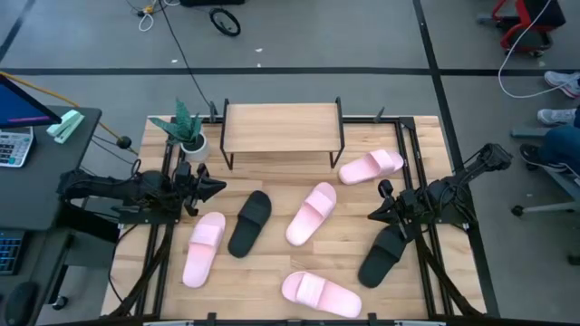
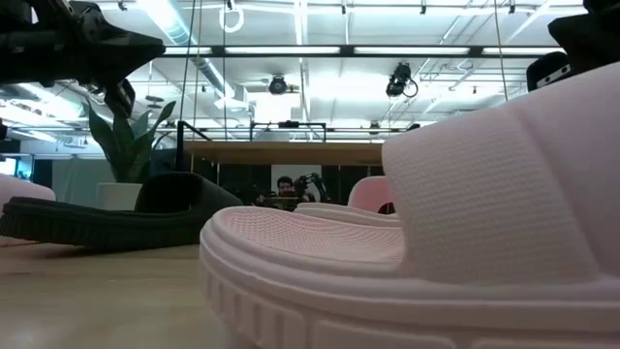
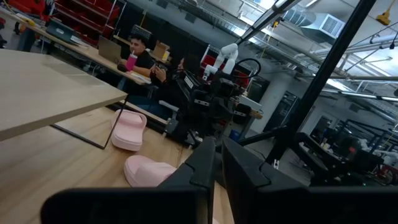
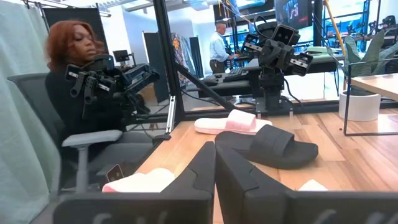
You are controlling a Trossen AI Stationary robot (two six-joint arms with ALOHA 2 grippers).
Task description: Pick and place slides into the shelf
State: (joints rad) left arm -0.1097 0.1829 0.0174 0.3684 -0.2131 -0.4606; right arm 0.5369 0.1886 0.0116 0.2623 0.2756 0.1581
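Observation:
Six slides lie flat on the table in the high view. Four are pink (image 1: 372, 167), (image 1: 311, 214), (image 1: 204, 249), (image 1: 320, 293), and two are black (image 1: 250, 223), (image 1: 383, 254). The shelf (image 1: 281, 127) stands on its wire legs at the far edge, with nothing on or under it. My left gripper (image 1: 217, 187) (image 3: 217, 165) hangs shut over the table's left side, pointing right. My right gripper (image 1: 373, 215) (image 4: 214, 165) is shut too, pointing left, just beyond the right black slide. Neither touches anything.
A potted plant (image 1: 188, 131) stands left of the shelf. Black frame rails (image 1: 426, 244) run along both table sides. In the low view one pink slide (image 2: 436, 242) fills the foreground. People sit beyond the table (image 4: 74, 68).

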